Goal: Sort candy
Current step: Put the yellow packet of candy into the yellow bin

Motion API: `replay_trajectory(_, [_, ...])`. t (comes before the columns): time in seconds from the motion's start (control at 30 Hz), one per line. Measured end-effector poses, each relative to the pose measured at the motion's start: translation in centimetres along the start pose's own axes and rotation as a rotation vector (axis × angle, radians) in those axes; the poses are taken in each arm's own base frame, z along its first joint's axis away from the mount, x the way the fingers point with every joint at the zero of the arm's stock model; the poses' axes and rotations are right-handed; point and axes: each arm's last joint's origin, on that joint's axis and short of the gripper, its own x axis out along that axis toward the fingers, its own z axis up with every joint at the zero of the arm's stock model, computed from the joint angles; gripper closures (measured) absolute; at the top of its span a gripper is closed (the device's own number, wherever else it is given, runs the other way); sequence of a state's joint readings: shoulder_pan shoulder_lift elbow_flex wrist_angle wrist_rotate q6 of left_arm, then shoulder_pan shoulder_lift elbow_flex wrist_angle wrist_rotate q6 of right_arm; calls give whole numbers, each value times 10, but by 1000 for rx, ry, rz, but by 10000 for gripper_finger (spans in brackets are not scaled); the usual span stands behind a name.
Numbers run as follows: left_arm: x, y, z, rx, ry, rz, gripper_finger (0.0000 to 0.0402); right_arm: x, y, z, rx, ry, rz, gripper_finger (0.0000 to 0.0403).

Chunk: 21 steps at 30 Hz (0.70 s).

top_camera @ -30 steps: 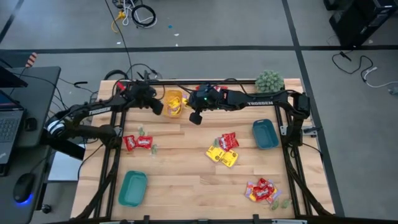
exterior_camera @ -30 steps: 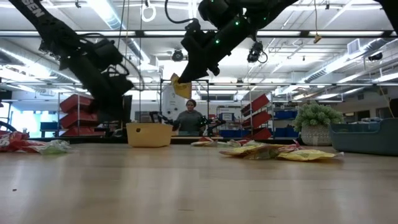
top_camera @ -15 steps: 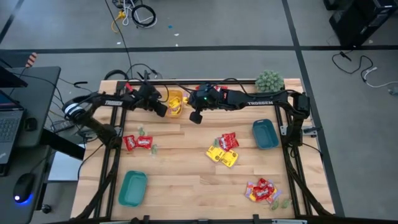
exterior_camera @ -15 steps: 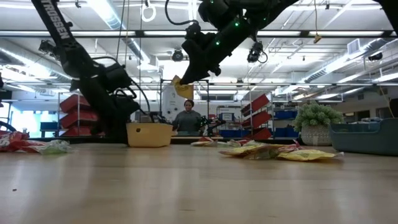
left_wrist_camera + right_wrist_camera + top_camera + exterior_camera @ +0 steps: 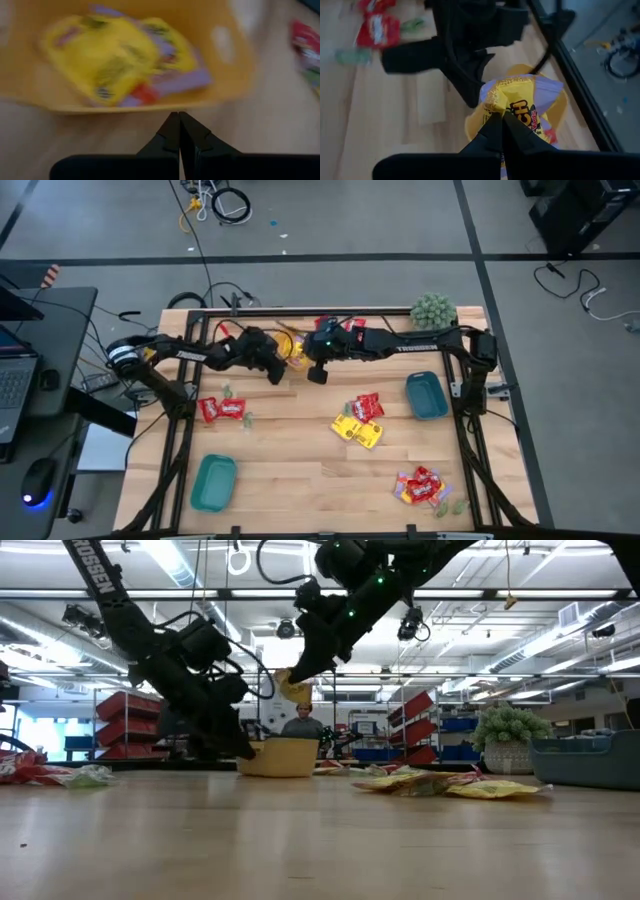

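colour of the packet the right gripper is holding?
Yellow packet, with red lettering and a pale purple edge; right wrist view shows it best.

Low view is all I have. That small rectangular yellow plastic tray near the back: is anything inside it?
Observer: Yes. The left wrist view shows yellow candy packets lying inside the yellow plastic tray.
Operator: Is the left gripper holding that tray?
Observer: No. The left gripper is shut on nothing, just outside the tray's wall. I can't tell whether it touches the wall.
Operator: And the right one?
Observer: The right gripper is shut on a crinkled yellow wrapped packet, held right above the tray's opening.
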<state>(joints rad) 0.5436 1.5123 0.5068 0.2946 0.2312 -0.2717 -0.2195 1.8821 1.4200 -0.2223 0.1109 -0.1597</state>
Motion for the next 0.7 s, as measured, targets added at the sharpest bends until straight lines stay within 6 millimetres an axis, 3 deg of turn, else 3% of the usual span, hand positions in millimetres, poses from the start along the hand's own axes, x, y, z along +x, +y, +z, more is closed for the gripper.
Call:
replay_trajectory(0.13, [-11,-10,2,37,-15,-7,401,25,1,-14,-127,38,16,403])
replay_trajectory(0.33, [-44,-13,3,62,-150,45,401,63,-3,-31,-159,111,-4,403])
replay_trajectory(0.53, [-68,-15,-3,76,-231,37,401,78,-3,-22,-200,139,-11,402])
replay_trajectory(0.7, [-74,-13,-12,72,-226,49,401,90,-1,-29,-214,260,27,386])
